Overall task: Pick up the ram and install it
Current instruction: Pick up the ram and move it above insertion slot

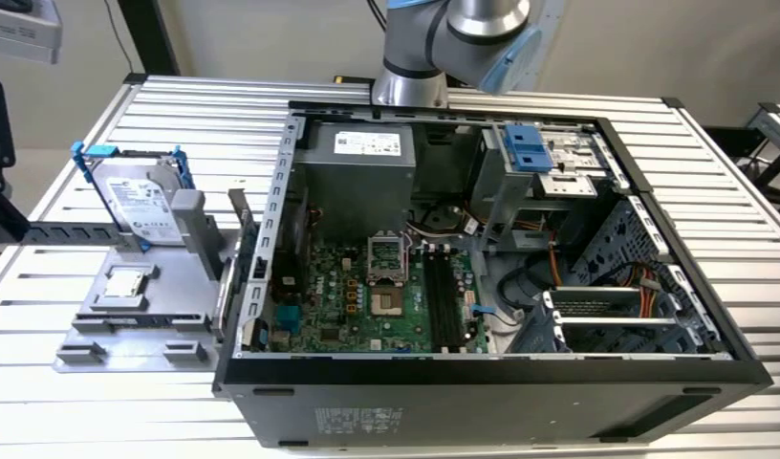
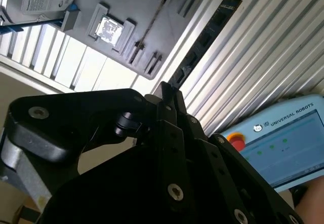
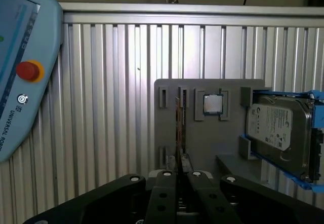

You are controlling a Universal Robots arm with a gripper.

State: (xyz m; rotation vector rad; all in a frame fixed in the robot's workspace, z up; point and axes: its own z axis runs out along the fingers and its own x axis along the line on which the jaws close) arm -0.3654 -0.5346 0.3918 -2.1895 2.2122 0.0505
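Between the fingertips of the tool (image 3: 177, 173), the ram (image 2: 203, 40) sits clamped, sticking straight out; beyond it lie the grey holder plate (image 3: 202, 143) and the hard drive (image 3: 276, 133).

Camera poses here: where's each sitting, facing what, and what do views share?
Exterior view: off the arm, high, looking down into the open case and tray beside it; arm behind the case.
First wrist view: on the wrist, looking past the pincer to tray and drive; held ram edge-on.
Second wrist view: on the wrist, seemingly opposite side of pincer; ram side-on over the table.
Shared: tray and drive in all; pendant in both wrist views.
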